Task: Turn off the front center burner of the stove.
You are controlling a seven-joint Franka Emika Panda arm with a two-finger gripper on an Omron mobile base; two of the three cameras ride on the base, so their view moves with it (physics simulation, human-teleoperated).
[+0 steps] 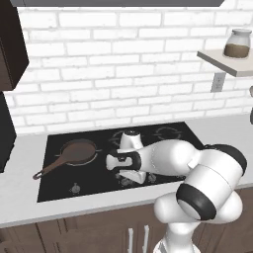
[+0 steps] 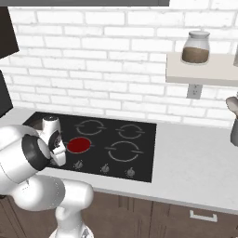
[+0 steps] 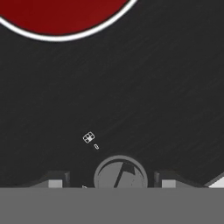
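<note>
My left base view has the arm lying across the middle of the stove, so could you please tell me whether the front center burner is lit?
Observer: Yes. In the right base view the front center burner glows bright red.
Operator: Thank you. Is the claw near a knob?
Observer: In the hand view a silver knob sits right inside the claw, with the red disc beyond it.
Operator: Is it closed on that knob?
Observer: No. The jaws stand open, with a gap on each side of the knob.
</note>
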